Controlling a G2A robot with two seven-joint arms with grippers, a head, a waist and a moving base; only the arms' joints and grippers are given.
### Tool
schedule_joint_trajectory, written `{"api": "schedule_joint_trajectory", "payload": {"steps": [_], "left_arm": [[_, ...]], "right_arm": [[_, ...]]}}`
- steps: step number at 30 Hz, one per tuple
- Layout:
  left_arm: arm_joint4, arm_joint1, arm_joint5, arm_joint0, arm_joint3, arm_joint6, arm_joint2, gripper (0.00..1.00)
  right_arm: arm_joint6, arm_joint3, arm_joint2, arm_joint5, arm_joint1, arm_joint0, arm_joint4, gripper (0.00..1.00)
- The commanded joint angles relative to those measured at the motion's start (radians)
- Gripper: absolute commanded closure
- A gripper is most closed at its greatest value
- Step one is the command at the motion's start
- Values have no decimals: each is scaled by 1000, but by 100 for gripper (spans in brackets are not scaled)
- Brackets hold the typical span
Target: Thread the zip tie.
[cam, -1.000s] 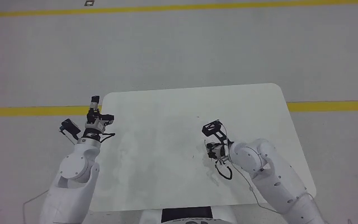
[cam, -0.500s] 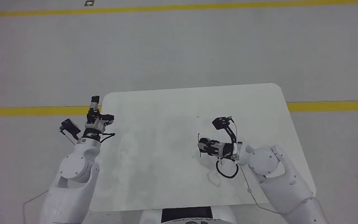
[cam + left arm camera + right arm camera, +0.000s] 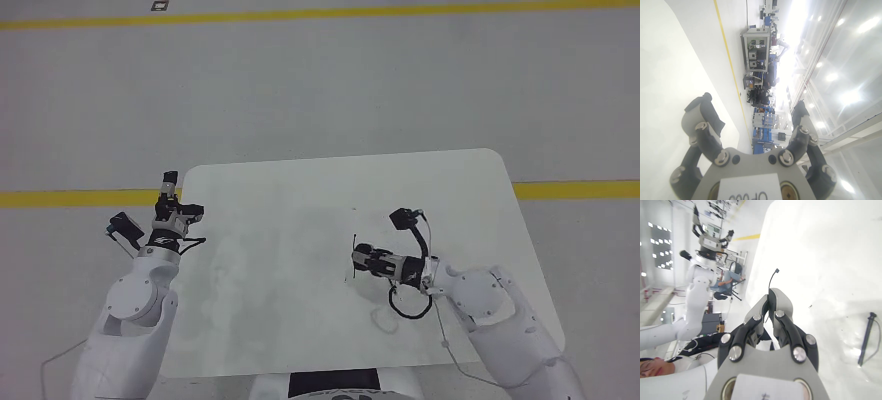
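you are at the hold-and-present step, i judge; threading not yet begun. right gripper clamped tight on the black zip tie, its head jutting beyond the grip above the table. farther off, left gripper spread wide, empty. next: bring it in, align tail to head.

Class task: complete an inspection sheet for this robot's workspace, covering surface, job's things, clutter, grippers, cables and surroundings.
Surface: white table, faintly scuffed.
Job's things: black zip tie pinched in the right gripper, its head end sticking out past the fingertips.
Clutter: none on the table; the dark rod-like shape by the right arm is a reflection.
Grippers: right gripper shut on the zip tie above the table; left gripper open and empty beside the table's edge.
Cables: black cable loops at the right wrist.
Surroundings: yellow floor lines; an equipment cabinet.
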Motion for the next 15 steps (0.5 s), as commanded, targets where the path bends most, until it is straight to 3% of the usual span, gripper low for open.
{"api": "schedule_joint_trajectory", "payload": {"steps": [1,8,15], "left_arm": [[0,0,0,0,0,0,0,0],[0,0,0,0,0,0,0,0],[0,0,0,0,0,0,0,0]], "right_arm": [[-12,5,14,-36,2,-20,55,100],[-83,25,24,-136,2,-69,192,100],[-85,26,25,-139,2,-69,189,100]]}}
